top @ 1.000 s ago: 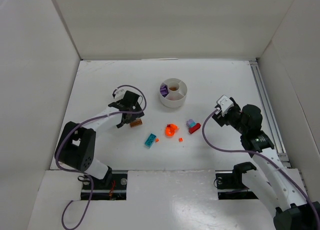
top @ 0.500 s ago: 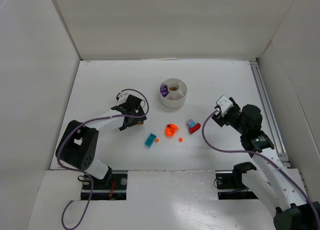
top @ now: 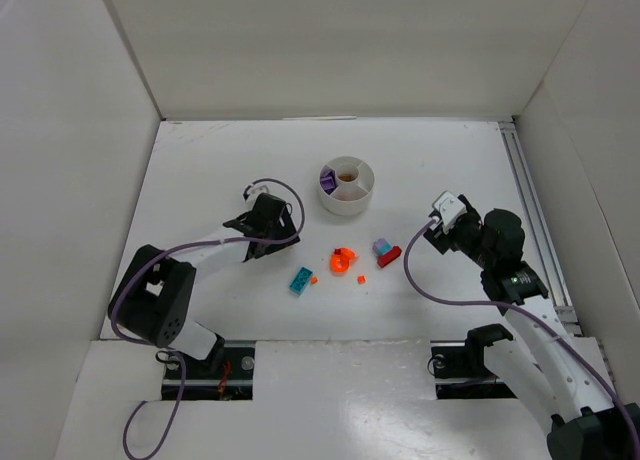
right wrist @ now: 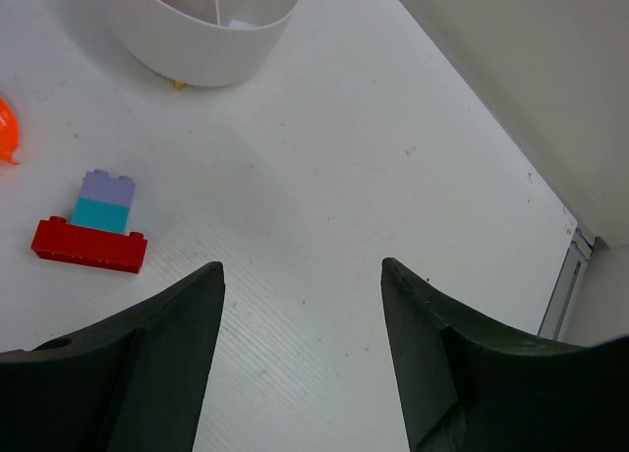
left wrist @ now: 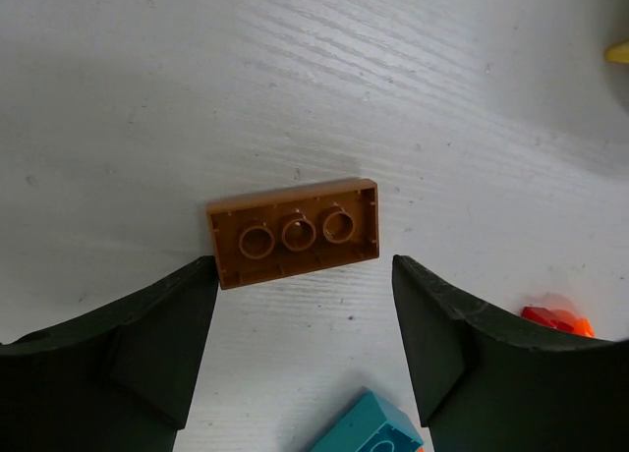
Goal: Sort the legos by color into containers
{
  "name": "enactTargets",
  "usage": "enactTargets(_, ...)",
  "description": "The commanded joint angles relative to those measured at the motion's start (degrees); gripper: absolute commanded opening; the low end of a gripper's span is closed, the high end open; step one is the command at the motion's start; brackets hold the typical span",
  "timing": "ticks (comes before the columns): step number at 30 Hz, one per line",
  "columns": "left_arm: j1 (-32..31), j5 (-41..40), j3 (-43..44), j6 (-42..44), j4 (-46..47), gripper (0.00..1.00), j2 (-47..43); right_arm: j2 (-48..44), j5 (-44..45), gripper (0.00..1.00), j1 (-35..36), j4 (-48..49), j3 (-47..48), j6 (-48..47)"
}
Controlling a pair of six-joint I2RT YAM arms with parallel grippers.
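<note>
Several legos lie loose on the desk [top: 200, 180] on the near side of the white dish [top: 345, 206], none touching it: a brown brick [left wrist: 293, 233] off the dish's near left, a teal brick [top: 300, 280] and orange pieces [top: 343, 261] nearer its middle, and a red brick [right wrist: 88, 246] touching a lilac-and-teal piece [right wrist: 103, 201] toward its near right. Purple pieces [top: 327, 182] sit in the dish's left wedge. Over the brown brick hangs the left end effector [left wrist: 305, 275], fingers apart, one beside each short end, the right one clear of it. Farther from the dish on its near right hovers the right end effector [right wrist: 302, 265], fingers apart with only bare desk between them
</note>
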Motion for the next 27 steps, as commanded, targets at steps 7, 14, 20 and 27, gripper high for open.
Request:
enactTargets(7,-0.8,5.4,1.0,3.8,6.9,0.58,4.4,-1.4,-0.7,0.70,-0.4,-0.2,0.2,-0.3)
enactTargets(14,-2.7,1.7,3.7,4.9,3.6,0.53,7.9,-3.5,0.6,0.70,-0.4,-2.0,0.7,-0.3)
enactTargets(20,-3.3,-0.2,3.7,4.4,3.1,0.43,7.7,-3.5,0.6,0.70,-0.4,-2.0,0.7,-0.3)
enactTargets(27,-3.3,-1.4,3.7,5.4,3.7,0.28,5.3,-4.1,1.6,0.70,-0.4,-3.1,0.7,-0.3)
